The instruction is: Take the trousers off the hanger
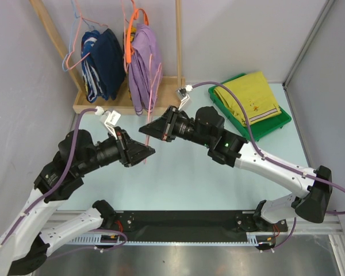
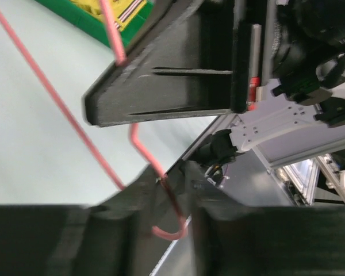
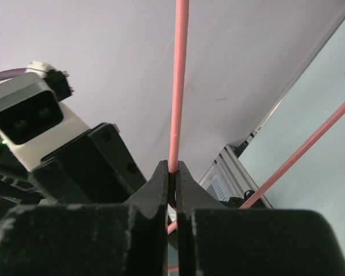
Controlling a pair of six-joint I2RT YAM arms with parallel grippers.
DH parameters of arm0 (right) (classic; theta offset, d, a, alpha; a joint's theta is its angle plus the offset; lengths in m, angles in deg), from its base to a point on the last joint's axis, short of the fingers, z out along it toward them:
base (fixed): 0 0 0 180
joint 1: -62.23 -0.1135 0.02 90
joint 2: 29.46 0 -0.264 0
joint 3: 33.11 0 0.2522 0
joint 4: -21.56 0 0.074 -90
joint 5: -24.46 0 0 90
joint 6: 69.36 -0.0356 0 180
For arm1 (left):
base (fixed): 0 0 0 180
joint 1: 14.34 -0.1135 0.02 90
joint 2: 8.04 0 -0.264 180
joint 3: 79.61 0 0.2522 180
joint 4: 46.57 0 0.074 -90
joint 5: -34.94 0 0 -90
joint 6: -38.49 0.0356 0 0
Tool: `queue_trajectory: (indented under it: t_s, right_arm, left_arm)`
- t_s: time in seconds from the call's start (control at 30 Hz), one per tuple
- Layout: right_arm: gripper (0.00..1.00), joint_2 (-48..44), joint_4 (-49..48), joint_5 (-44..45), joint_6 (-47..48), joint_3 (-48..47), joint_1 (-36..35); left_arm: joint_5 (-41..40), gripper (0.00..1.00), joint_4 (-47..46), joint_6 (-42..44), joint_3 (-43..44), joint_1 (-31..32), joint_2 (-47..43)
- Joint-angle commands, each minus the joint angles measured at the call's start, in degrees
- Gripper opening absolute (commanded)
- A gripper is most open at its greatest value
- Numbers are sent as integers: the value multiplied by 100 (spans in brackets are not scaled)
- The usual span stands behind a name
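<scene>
The mustard-yellow trousers [image 1: 250, 98] lie folded in a green tray [image 1: 276, 123] at the back right, off the hanger; a corner of them shows in the left wrist view [image 2: 118, 8]. The thin pale-pink wire hanger [image 1: 154, 95] is bare and hangs in the air between my two grippers over the table's middle. My right gripper [image 1: 142, 129] is shut on one straight wire of the hanger [image 3: 178, 86], pinched at its fingertips [image 3: 172, 172]. My left gripper [image 1: 149, 151] sits just below it. The hanger's rounded end lies in the gap between the left gripper's [image 2: 173, 190] parted fingers.
A wooden rack [image 1: 103, 103] stands at the back left with navy blue garments [image 1: 103, 63] on a light-blue hanger and a lilac garment [image 1: 142, 63] on an orange hanger [image 1: 130, 34]. Walls close in on the left, back and right. A black rail [image 1: 178, 221] runs along the near edge.
</scene>
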Motion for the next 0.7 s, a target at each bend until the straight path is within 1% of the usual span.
queue_trajectory:
  t_s: [0.0, 0.03, 0.07, 0.2, 0.23, 0.27, 0.3, 0.37, 0.4, 0.43, 0.5, 0.53, 0.57, 0.63, 0.67]
  right_arm:
    - [0, -227, -288, -11, 79, -254, -75]
    - [0, -236, -288, -2, 79, -246, -84]
    - [0, -245, -288, -2, 88, -219, -93]
    - [0, -332, -227, 7, 167, -158, -84]
    - [3, -359, -192, 24, 193, -132, -76]
    - [10, -394, -122, 111, 237, -123, -76]
    - [23, -429, 35, 164, 272, -88, -67]
    - [29, -543, 229, 235, 378, -52, -23]
    - [36, -570, 282, 244, 396, -26, 21]
    - [40, -666, 335, 261, 465, 0, 56]
    - [48, -798, 615, 463, 580, 9, 56]
    - [50, -877, 678, 585, 659, 18, 65]
    - [52, -1113, 1105, 891, 816, 53, 65]
    - [54, -1438, 1328, 1261, 931, 271, 74]
    - [56, -1840, 1555, 1629, 1045, 377, 91]
  left_arm:
    - [187, 18, -299, -157, -79, -7, -80]
    - [178, 11, -317, -166, -79, -7, -80]
    - [143, 0, -308, -192, -62, 1, -71]
    - [3, 0, -352, -350, -44, 1, -62]
    - [11, 0, -378, -394, -35, -7, -28]
    - [2, 0, -387, -490, 17, -7, 8]
    - [-15, 0, -379, -561, 44, -7, 51]
    - [-94, 0, -361, -754, 123, -7, 157]
    - [-138, 0, -361, -816, 149, -7, 201]
    - [-243, 0, -352, -851, 184, -7, 219]
    - [-340, 0, -361, -913, 316, -7, 342]
    - [-427, 0, -361, -948, 360, -7, 394]
    - [-446, 0, -352, -974, 465, -7, 482]
    - [-507, 0, -335, -992, 623, -7, 596]
    - [-586, 0, -309, -992, 781, -7, 658]
